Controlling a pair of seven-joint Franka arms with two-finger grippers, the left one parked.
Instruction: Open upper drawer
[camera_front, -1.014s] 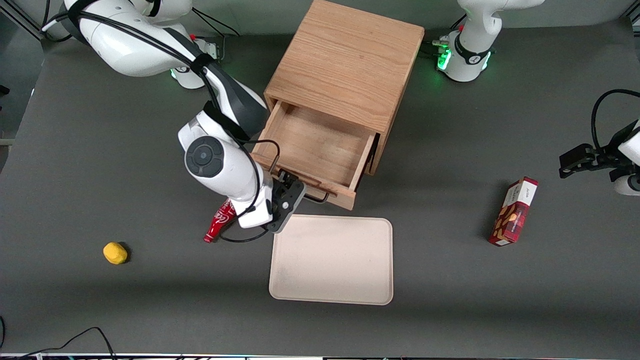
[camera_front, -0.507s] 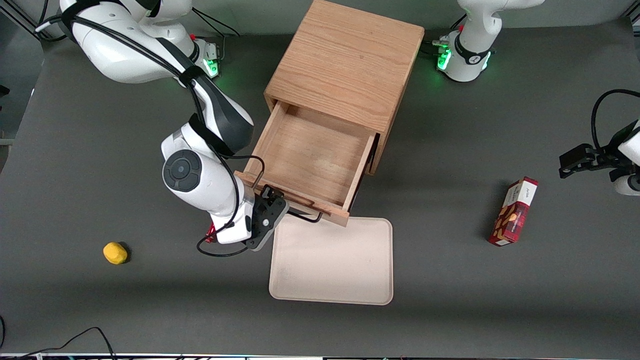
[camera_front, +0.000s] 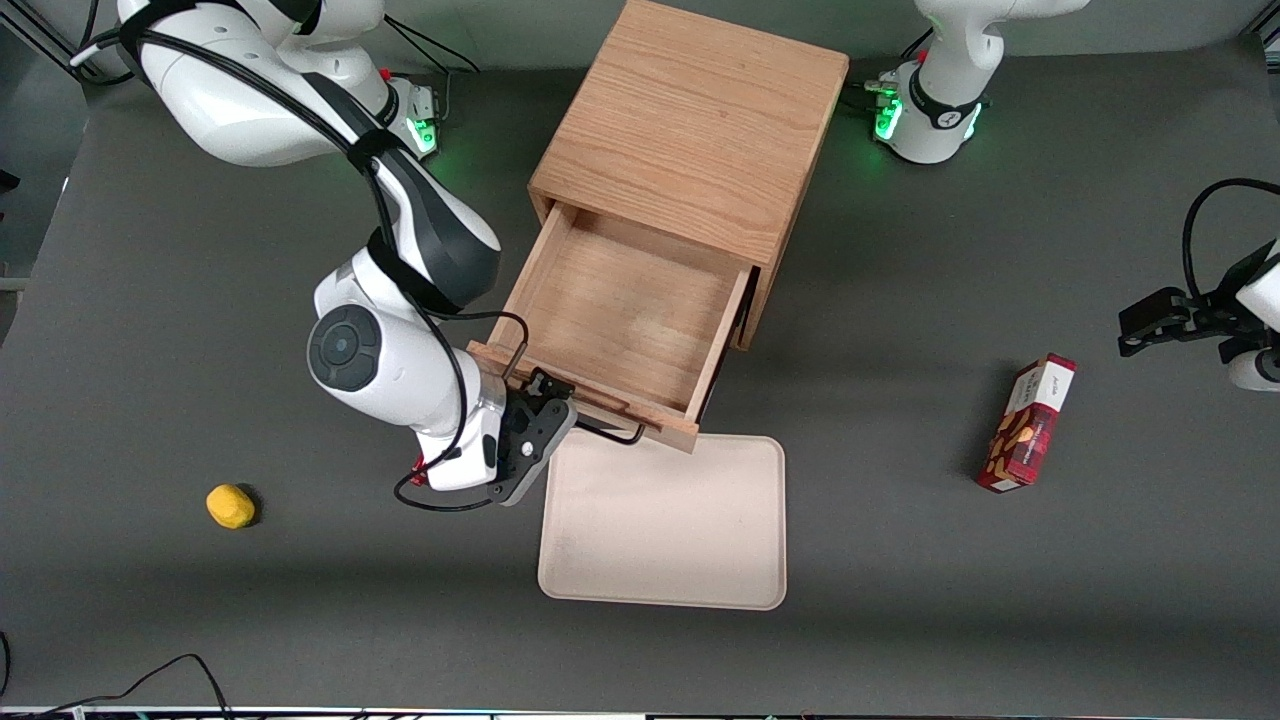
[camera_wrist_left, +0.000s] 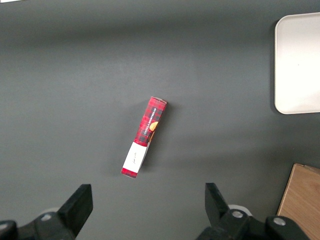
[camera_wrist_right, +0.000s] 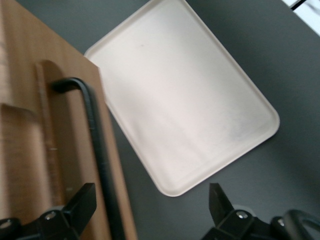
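Front view: we see the upper drawer (camera_front: 625, 315) pulled well out of the wooden cabinet (camera_front: 690, 130), its inside bare wood. Its front edge overhangs the near corner of the beige tray (camera_front: 665, 525). The gripper (camera_front: 556, 412) sits at the drawer front, at the working-arm end of the black wire handle (camera_front: 612, 432). A yellow object (camera_front: 230, 505) lies toward the working arm's end of the table. A red box (camera_front: 1030, 422) lies toward the parked arm's end. A bit of something red (camera_front: 420, 468) peeks out under the wrist; we can't identify it.

Left wrist view: we see the red box (camera_wrist_left: 145, 136) lying flat on the dark table (camera_wrist_left: 75, 90), a tray corner (camera_wrist_left: 300, 65) and a cabinet corner (camera_wrist_left: 302, 200).

Right wrist view: the claw (camera_wrist_right: 150, 210) is released, fingers (camera_wrist_right: 80, 202) spread wide. The handle bar (camera_wrist_right: 97, 150) runs between them, touching neither that we can see. The drawer front (camera_wrist_right: 30, 125) is beside it, with the tray (camera_wrist_right: 185, 105) below on the table.
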